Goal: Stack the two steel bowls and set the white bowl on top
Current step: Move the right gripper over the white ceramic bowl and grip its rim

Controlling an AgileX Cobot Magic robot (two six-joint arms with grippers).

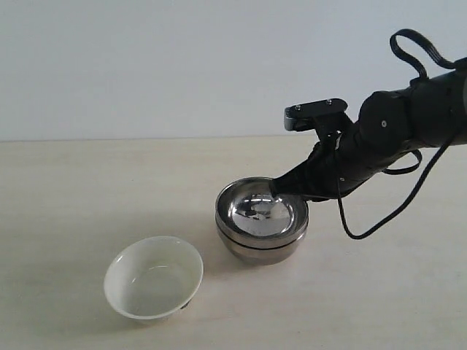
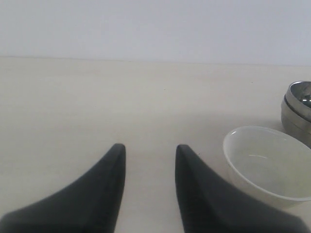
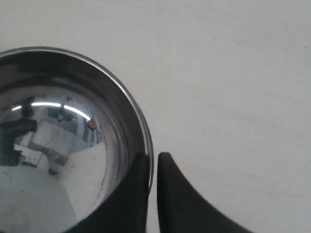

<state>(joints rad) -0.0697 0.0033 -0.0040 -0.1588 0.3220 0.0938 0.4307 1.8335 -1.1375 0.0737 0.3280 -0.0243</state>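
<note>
Right claw (image 3: 152,162) pinched on rim of upper steel bowl (image 3: 63,145).

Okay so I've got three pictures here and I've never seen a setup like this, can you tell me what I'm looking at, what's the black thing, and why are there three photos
It is a robot with two arms, each ending in a two-fingered gripper. The wide picture comes from a camera standing off the arms; the other two come from cameras on the wrists, so each looks along its own black fingers.

On the pale table stand two steel bowls, one nested inside the other. Beside them, apart, is a white bowl, empty and upright.

The black thing in the wide picture is the right arm. Its right gripper is pinched on the rim of the upper steel bowl, one finger inside and one outside.

The left gripper is open and holds nothing; it hangs over bare table, with the white bowl off to one side. That arm is out of sight in the wide picture.
</note>
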